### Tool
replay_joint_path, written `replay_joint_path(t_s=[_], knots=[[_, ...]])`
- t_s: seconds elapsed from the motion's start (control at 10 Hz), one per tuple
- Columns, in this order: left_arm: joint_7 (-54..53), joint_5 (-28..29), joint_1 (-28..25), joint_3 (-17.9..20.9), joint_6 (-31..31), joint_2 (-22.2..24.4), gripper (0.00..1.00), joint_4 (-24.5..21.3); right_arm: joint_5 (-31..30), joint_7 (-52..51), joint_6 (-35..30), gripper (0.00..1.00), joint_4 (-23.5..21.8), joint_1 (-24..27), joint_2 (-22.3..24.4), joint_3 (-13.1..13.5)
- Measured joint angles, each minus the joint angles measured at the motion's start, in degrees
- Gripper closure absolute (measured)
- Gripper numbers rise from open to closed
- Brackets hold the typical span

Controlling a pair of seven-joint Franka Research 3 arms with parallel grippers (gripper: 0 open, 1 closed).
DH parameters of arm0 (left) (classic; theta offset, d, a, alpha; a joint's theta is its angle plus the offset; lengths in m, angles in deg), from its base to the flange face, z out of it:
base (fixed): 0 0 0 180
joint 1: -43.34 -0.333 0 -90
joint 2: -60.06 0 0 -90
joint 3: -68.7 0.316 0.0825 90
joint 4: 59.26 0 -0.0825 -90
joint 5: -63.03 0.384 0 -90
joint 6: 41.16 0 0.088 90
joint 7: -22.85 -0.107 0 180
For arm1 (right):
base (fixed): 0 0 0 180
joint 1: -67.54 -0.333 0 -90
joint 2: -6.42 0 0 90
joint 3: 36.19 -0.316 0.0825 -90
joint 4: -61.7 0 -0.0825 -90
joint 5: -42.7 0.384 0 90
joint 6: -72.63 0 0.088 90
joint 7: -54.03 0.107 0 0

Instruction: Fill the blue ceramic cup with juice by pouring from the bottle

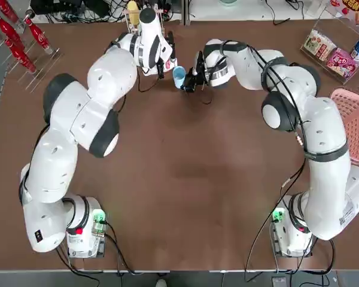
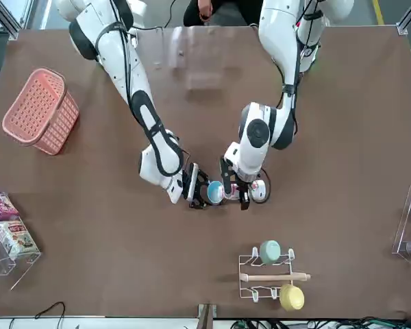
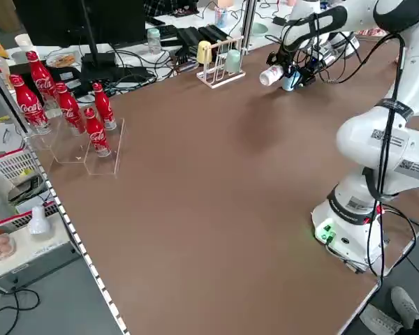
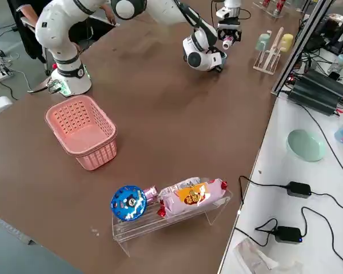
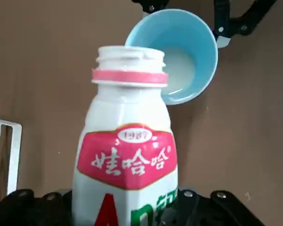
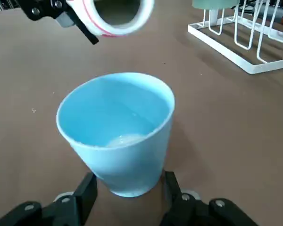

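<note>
Liquid (image 5: 179, 70) whitens the cup (image 6: 118, 136) beside the tilted open bottle (image 5: 127, 155).

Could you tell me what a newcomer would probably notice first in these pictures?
Probably the light-blue cup, held in the right tool at the far side of the table, with a little pale liquid in its bottom. Right beside it, the uncapped white bottle in the left tool shows a bright red label. Next might come the pink basket near the table's right edge.
</note>
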Motion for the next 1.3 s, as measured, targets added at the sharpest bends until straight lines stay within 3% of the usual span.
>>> replay_joint_path(t_s=[0.7,1.3], knots=[[0.9,1.7,2.2,1.9,0.0,-1.0,0.55,0.0,0.0,0.0,0.0,0.33,0.1,0.0,0.0,0.0],[3.0,0.0,2.4,2.0,0.1,-1.2,0.55,0.0,0.0,0.0,0.1,0.33,0.1,0.0,0.0,0.1]])
